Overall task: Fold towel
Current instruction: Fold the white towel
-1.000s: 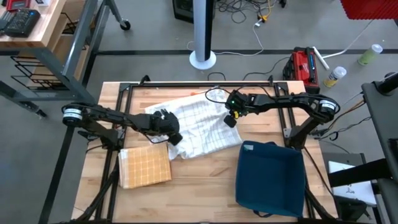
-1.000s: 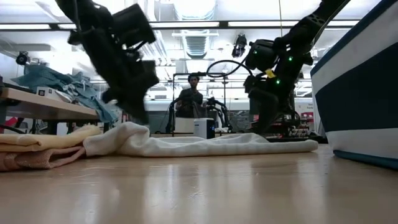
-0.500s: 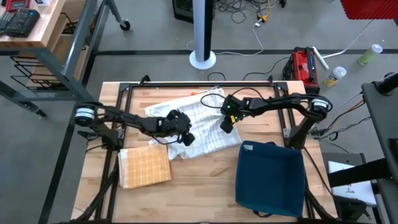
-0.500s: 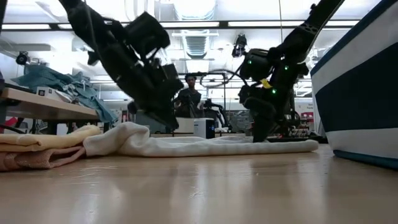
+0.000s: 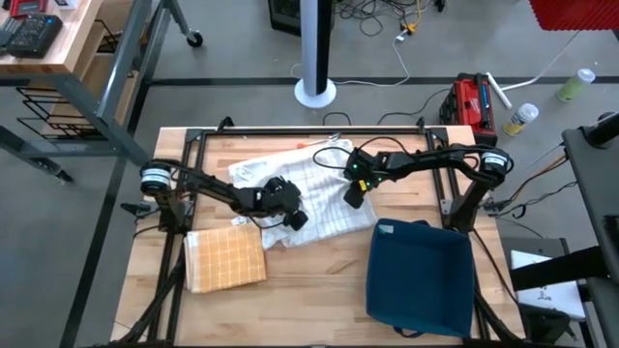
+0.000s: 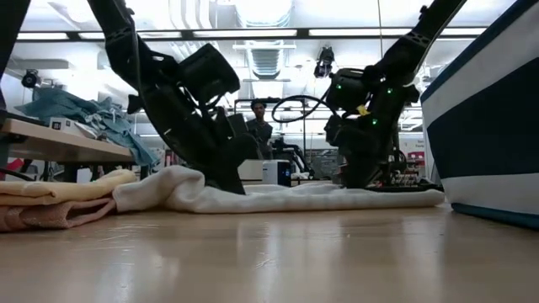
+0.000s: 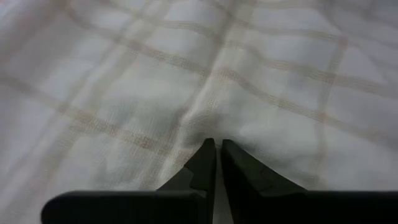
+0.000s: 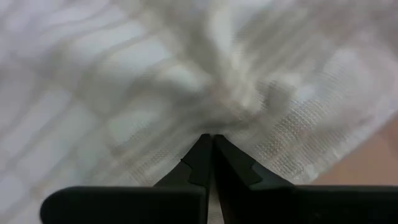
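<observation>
A white towel with thin checks (image 5: 309, 193) lies crumpled in the middle of the table, its underside on the wood; in the low view it is a low ridge (image 6: 286, 198). My left gripper (image 5: 295, 220) is shut and slants down onto the towel's near left part (image 6: 232, 187). My right gripper (image 5: 353, 193) is shut and points steeply down onto the towel's right part (image 6: 358, 181). My left gripper touches the towel's top layer with the ends of its shut fingers (image 7: 208, 152), slanting down from the table's left. A pucker in the cloth (image 7: 199, 115) runs up to the tips; whether a fold is caught between them cannot be told. The towel stays on the table. My right gripper presses its shut fingertips (image 8: 208, 146) onto the towel near its right edge, coming steeply from above. Cloth is bunched just ahead of the tips (image 8: 224, 99). Bare wood (image 8: 373, 162) shows close beside it. The towel lies on the table.
A folded yellow checked towel (image 5: 224, 261) lies at the near left, seen as a stack (image 6: 50, 198) in the low view. A dark blue bin (image 5: 421, 275) stands at the near right, close to the towel's right end (image 6: 488, 126). A person stands in the room beyond.
My left gripper has sunk and gone toward the table's right, tipping to a flatter slant, from above the towel's left edge down onto the cloth. My right gripper has come down a little onto the towel. Both have stayed shut. The towel's right end has spread slightly toward the bin.
</observation>
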Controlling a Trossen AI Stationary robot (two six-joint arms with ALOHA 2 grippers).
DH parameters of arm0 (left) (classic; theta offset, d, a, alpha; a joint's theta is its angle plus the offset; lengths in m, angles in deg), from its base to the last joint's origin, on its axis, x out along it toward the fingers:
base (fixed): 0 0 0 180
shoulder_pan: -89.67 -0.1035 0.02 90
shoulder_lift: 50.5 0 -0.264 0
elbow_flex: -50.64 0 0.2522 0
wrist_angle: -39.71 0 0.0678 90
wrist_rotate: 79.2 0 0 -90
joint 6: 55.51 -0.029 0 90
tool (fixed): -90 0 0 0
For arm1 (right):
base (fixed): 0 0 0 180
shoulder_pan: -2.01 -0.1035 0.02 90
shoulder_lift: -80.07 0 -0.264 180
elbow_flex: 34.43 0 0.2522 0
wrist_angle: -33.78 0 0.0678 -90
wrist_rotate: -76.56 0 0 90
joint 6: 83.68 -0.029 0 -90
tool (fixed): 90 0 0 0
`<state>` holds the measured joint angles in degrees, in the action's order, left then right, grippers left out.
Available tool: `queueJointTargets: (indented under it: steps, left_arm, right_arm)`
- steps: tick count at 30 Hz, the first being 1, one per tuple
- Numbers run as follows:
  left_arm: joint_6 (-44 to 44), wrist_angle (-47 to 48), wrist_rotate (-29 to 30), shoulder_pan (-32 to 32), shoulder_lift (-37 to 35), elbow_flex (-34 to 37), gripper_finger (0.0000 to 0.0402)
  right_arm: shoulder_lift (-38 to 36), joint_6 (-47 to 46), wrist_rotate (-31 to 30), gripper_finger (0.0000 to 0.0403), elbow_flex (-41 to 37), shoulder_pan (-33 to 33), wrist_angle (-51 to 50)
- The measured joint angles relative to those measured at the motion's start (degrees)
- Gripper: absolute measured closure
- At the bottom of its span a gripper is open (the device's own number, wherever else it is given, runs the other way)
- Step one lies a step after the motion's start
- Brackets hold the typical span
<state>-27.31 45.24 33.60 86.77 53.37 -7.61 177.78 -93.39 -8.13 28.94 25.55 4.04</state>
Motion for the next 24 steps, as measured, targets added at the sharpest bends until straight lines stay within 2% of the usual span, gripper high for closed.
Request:
queueJointTargets:
  steps: [5, 8, 18, 21, 24]
  left_arm:
    - [0.3, 1.2, -6.9, 0.0, 0.0, -0.1, 0.0381]
    - [0.3, 1.3, -9.3, 0.0, -0.1, -0.1, 0.0381]
    - [-0.5, 0.2, -10.6, 0.1, 0.0, 0.0, 0.0381]
    - [-0.5, -3.7, -10.7, 0.1, -0.1, 0.3, 0.0381]
    - [-2.2, -11.0, -13.3, 0.1, 0.0, 0.6, 0.0381]
  right_arm:
    - [-0.3, 0.6, 6.7, 0.0391, 0.0, 0.0, -2.9]
    - [-0.9, 0.9, 7.2, 0.0391, 0.0, 0.0, -5.3]
    - [-4.3, 4.5, 6.7, 0.0391, -0.2, 0.0, -11.5]
    - [-5.3, 4.8, 6.6, 0.0391, -0.2, 0.0, -11.3]
    - [-6.3, 5.0, 6.6, 0.0391, -0.2, 0.1, -10.8]
